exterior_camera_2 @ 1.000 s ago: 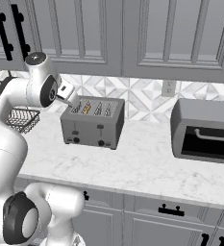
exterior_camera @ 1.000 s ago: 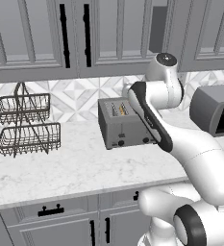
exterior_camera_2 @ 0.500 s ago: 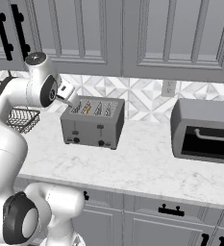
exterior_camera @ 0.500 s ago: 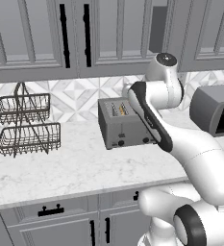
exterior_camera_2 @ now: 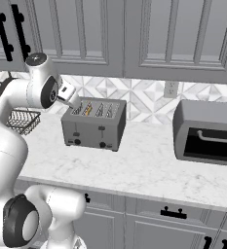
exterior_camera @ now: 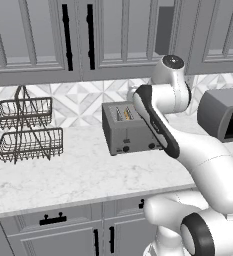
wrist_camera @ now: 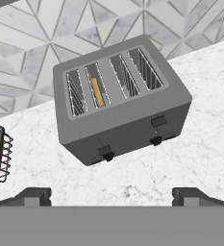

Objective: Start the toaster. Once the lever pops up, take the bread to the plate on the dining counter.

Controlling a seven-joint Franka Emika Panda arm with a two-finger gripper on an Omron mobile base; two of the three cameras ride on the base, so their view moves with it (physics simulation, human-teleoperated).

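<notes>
bread (wrist_camera: 98,92) sits in the toaster's (wrist_camera: 132,126) second slot.

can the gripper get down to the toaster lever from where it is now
Probably yes: the open gripper hangs above the toaster, whose front levers face it with bare counter around them.

A white marble-look worktop (exterior_camera: 78,175) over grey cabinets carries the toaster (exterior_camera: 130,131) near the tiled wall. A two-tier wire basket (exterior_camera: 28,130) stands to its left, a dark grey oven-like appliance (exterior_camera_2: 207,131) to its right.
</notes>
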